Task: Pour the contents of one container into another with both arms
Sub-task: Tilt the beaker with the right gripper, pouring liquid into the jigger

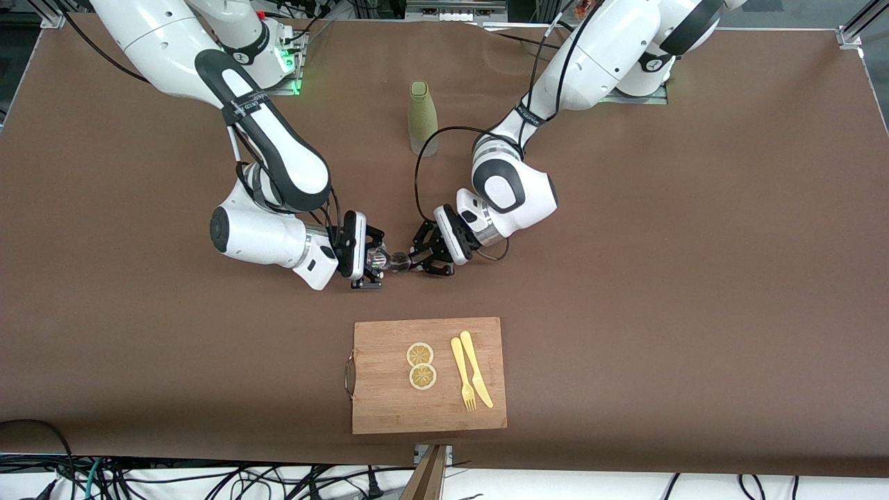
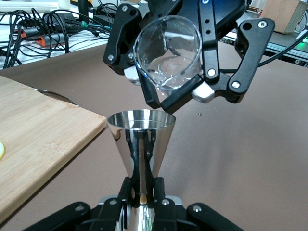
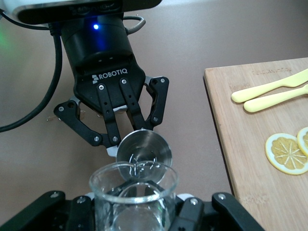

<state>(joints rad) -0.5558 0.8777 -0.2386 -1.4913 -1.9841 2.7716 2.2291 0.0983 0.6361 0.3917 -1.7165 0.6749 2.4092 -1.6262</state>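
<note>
**Two grippers meet above the table, tumbler tipped over the jigger**

The right gripper [image 1: 371, 260] is clamped on a tiny clear glass tumbler [image 1: 377, 259]. Its black fingers [image 2: 174, 94] press against the glass from both sides, set only as far apart as the tumbler is wide. In the left wrist view the tumbler [image 2: 167, 54] is tilted, its open mouth turned toward the camera, and its lower rim sits just above the jigger's rim.

The left gripper [image 1: 419, 259] holds a small silver jigger [image 1: 401, 260]. In the left wrist view the jigger [image 2: 140, 144] stands upright, its upper cone open at the top, with the gripper's fingers closed narrowly on it at the waist. In the right wrist view the jigger's round mouth [image 3: 144, 153] shows just past the tumbler's rim [image 3: 133, 192]; the two are very close, and I cannot tell whether they touch.

Both grippers and their containers are up in the air over the brown table [image 1: 660, 278], just farther from the front camera than the wooden cutting board [image 1: 428, 410].

On the cutting board lie two lemon slices [image 1: 421, 365], one touching the other, and beside them a yellow fork [image 1: 462, 374] and a yellow knife [image 1: 476, 369] side by side.

An olive-green bottle [image 1: 421, 118] stands upright, well apart from the cutting board and farther from the front camera, between the two arms.
</note>
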